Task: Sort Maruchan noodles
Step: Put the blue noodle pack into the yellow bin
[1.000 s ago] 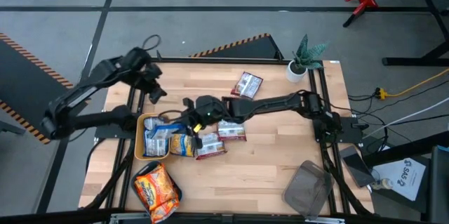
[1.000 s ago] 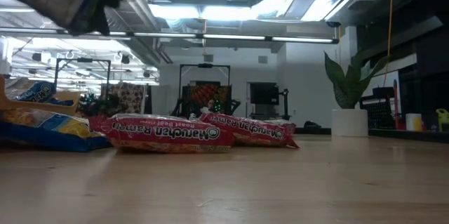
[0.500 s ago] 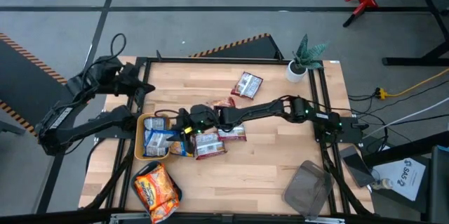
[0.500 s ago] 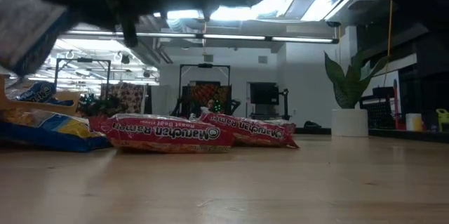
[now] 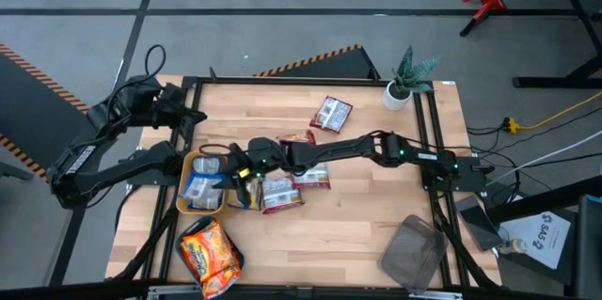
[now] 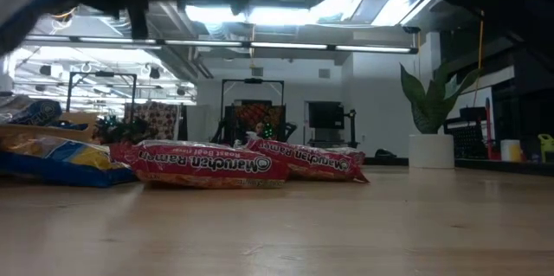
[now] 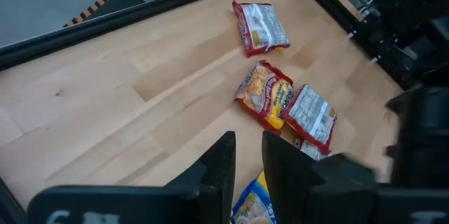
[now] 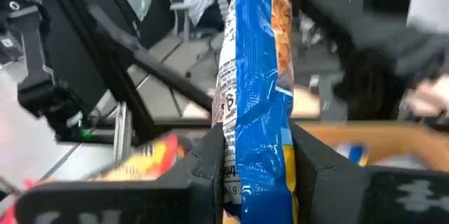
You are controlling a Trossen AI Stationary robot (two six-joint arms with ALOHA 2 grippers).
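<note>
My right arm reaches across the table, its gripper above the yellow tray's right edge, shut on a blue-and-yellow noodle packet. More blue packets lie in that tray, and another lies beside it. Red-brown packets lie flat on the wood, with a redder one between them. Orange packets fill a black tray at the near-left corner. My left gripper waits at the far-left corner, empty, its fingers a narrow gap apart. My right gripper pinches the blue-and-yellow packet between its two fingers, one on each flat face, at the packet's end nearest the wrist. The rest of the packet sticks out past the fingertips, lifted clear of the table.
A potted plant stands at the far-right corner. A grey tray sits at the near-right corner. Bare wood lies between the packets and the grey tray. Black frame rails border the table.
My right gripper has carried the blue packet toward the table's left edge, a little further over the yellow tray. My left arm drew back toward the far-left corner, then stayed still.
</note>
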